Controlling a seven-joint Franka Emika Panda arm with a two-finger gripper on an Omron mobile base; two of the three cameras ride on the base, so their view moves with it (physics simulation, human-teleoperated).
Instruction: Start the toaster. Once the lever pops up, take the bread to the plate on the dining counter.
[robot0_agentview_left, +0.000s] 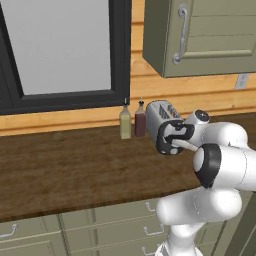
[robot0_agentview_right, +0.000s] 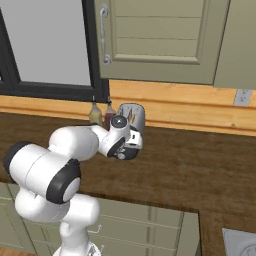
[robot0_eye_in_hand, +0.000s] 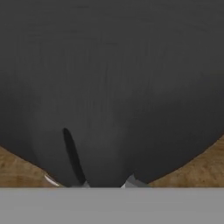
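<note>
Fingers (robot0_eye_in_hand: 107, 185) parted, nothing between them, tips pressed close against dark toaster (robot0_agentview_left: 161, 114) face beside narrow vertical slot; contact itself hard to make out. Toaster stands at back of wood bench (robot0_agentview_left: 75, 170), against wall. Two bottles (robot0_agentview_left: 125, 122) just left of toaster, touching or nearly. No legible writing anywhere. Window (robot0_agentview_left: 60, 50) above left, cabinet (robot0_agentview_left: 210, 35) above right, wall socket (robot0_agentview_right: 242, 97) further right.
</note>
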